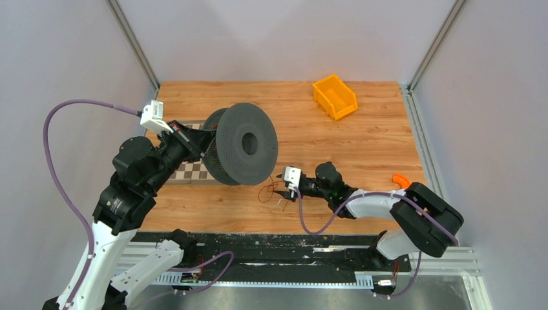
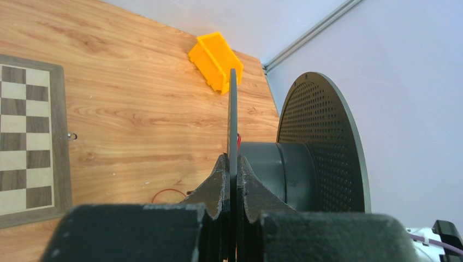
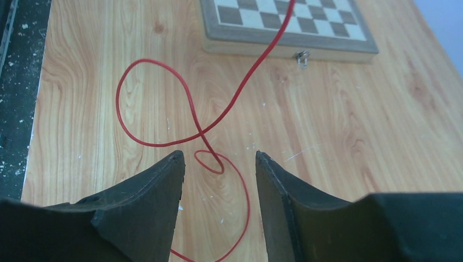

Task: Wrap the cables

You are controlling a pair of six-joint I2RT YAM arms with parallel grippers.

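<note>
- Left gripper (image 2: 232,164): clamped on the thin flange edge of the spool (image 1: 244,143), which is rigid, dark grey and perforated.
- Cable (image 3: 188,103): hair-fine red wire, limp, looped on the wooden table (image 1: 362,161) beside the spool, with one run rising toward it.
- Right gripper (image 3: 218,158): jaws apart, the nearer arm; the loops lie between and ahead of its fingers.

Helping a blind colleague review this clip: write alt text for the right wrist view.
The open right gripper faces a thin red wire lying in loose loops on the wooden table, one small loop showing between its fingers. A checkered board lies beyond.
</note>
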